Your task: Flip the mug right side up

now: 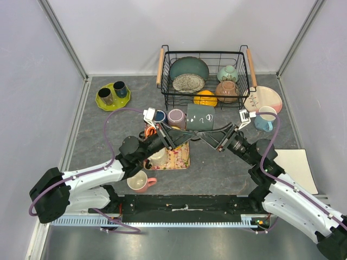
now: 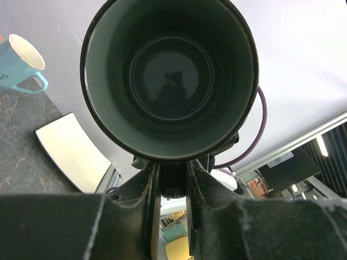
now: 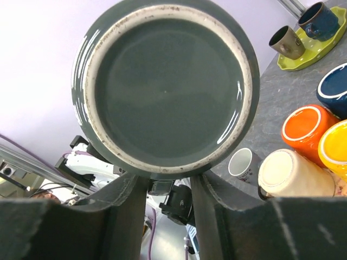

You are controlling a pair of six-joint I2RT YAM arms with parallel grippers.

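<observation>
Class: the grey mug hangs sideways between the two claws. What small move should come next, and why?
Probably the right claw should close firmly on the mug at its base end. The mug is in mid-air on its side, mouth facing the left claw; a second sure hold lets it be turned.

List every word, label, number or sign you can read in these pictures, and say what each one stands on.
No text here can be read as words or numbers.
Too small to read: white marks on the side of the dark grey mug.
Blurred: dark print on the small white mug.
Cut off at the picture's edge: a dark mark on the light blue mug.
</observation>
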